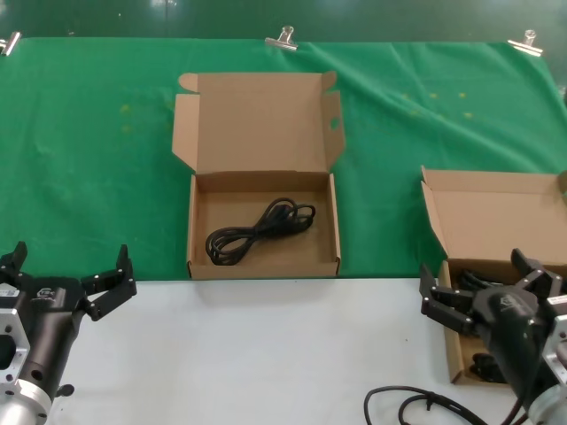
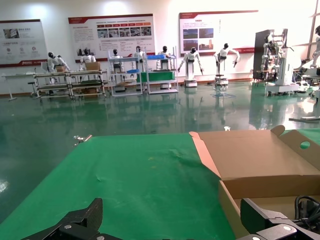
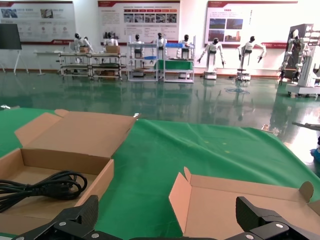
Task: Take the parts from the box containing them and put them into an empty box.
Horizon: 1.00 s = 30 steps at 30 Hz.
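No words, brands or numbers can be read anywhere. The wall posters (image 2: 111, 31) in the left wrist view carry red header bands, small photos and lines of print, but the print is too small to make out; the same goes for the wall boards (image 3: 138, 19) in the right wrist view. The cardboard boxes (image 1: 262, 197), the green cloth (image 1: 89, 159) and the desk (image 1: 266, 354) in the head view bear no legible label or mark
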### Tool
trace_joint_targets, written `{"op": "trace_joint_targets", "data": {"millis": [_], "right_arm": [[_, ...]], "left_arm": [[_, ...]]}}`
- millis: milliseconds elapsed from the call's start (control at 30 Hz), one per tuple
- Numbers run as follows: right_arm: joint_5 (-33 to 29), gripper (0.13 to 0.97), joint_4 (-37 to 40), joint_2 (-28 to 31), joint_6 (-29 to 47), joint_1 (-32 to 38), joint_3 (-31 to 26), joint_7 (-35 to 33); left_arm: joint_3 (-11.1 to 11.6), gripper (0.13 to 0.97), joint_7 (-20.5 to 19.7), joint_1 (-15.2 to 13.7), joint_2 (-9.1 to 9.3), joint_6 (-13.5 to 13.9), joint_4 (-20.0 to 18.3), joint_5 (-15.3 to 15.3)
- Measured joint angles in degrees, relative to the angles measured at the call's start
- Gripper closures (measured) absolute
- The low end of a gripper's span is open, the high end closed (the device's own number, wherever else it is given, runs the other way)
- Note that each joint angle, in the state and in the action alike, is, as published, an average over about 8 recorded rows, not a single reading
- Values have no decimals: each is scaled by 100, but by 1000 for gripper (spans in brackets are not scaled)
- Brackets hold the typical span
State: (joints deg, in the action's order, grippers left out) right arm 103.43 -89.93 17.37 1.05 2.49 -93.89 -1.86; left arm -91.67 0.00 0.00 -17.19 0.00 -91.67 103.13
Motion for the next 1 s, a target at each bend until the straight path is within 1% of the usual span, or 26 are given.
{"op": "trace_joint_targets", "data": {"millis": [1000], "right_arm": [[0, 129, 0, 0, 0, 0, 0, 0]], "left_arm": [[0, 132, 0, 0, 0, 0, 0, 0]]}}
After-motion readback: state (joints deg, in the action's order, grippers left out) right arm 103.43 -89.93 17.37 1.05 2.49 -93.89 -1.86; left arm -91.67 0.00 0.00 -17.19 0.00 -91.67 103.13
